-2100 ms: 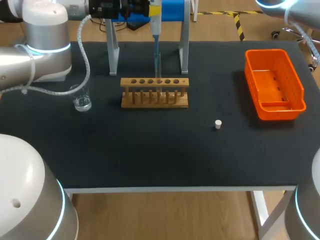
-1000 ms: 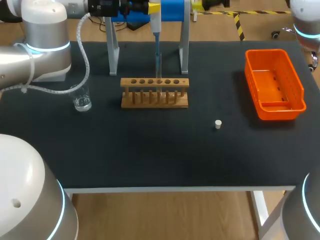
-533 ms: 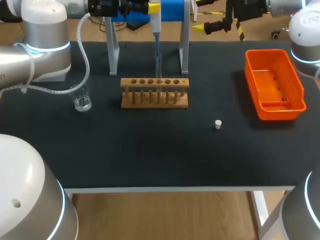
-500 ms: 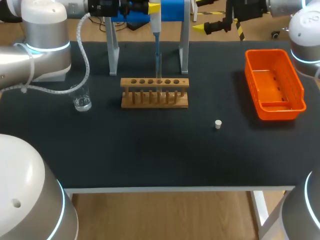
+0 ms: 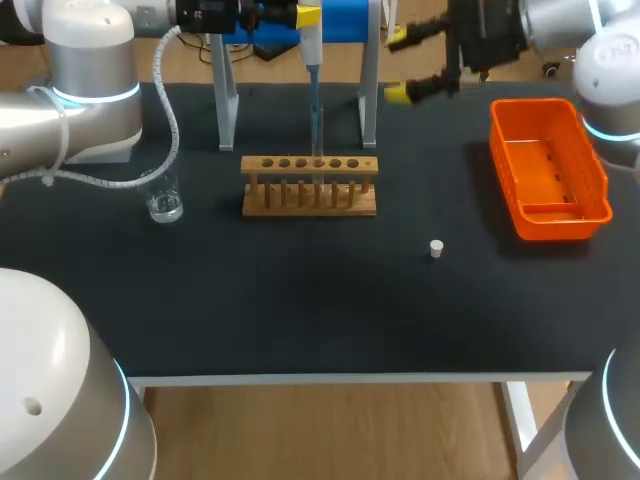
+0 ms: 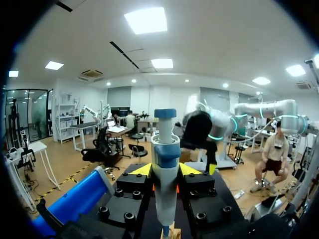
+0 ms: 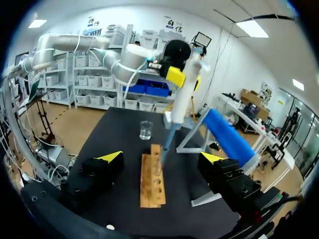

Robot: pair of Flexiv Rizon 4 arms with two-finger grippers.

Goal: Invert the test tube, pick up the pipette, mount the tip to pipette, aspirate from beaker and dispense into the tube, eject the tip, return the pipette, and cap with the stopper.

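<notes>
Left arm [image 5: 85,60] and right arm [image 5: 612,60]: rounded silver-grey link housings, smooth finish. Each joint seam carries a lit cyan-white ring [image 5: 95,98]. The near dome housing [image 5: 40,370] is off-white with one small dark hole. A white ribbed hose [image 5: 177,125] runs outside the left arm.

Left gripper [image 6: 165,170]: two black block-shaped finger bodies, each fitted with black socket-head screws [image 6: 118,191] and capped by a bright yellow wedge tip.

Right gripper [image 7: 161,157]: identical black finger bodies and yellow wedge tips.
</notes>
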